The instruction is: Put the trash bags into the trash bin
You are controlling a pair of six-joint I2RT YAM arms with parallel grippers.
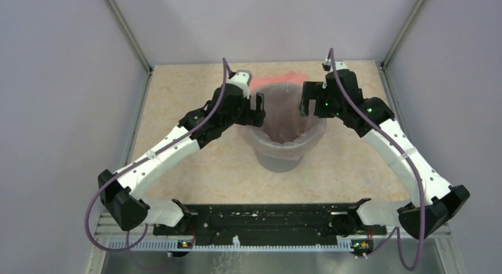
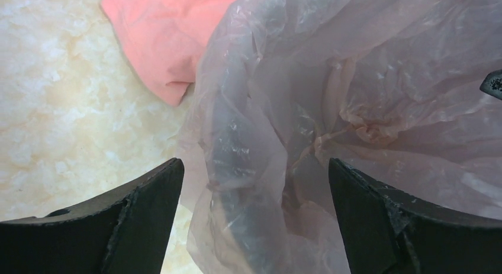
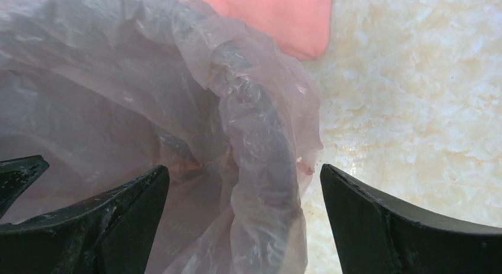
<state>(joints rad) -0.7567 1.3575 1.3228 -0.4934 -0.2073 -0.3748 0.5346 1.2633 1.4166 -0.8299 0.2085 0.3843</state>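
The bag [image 1: 285, 117] lines the bin [image 1: 278, 161]; the left gripper [image 2: 254, 167] and right gripper [image 3: 244, 170] straddle its rim, jaws spread.

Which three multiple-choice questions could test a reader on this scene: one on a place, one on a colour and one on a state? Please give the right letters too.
1. Relative to the trash bin, where does the salmon sheet lie?
A. Inside it
B. On the table, beyond it
C. In front of it, by the arm bases

2. What colour is the trash bin's outer wall?
A. Grey
B. Green
C. White

3. The trash bag lines the bin. How do the jaws of both arms stand?
A. Shut on the trash bag
B. Shut on the salmon sheet
C. Open, each pair astride the rim

Answers:
1. B: the top view shows the sheet past the bin's far rim.
2. A: bare grey wall shows below the folded film.
3. C: each wrist view shows the lined rim between spread jaws.
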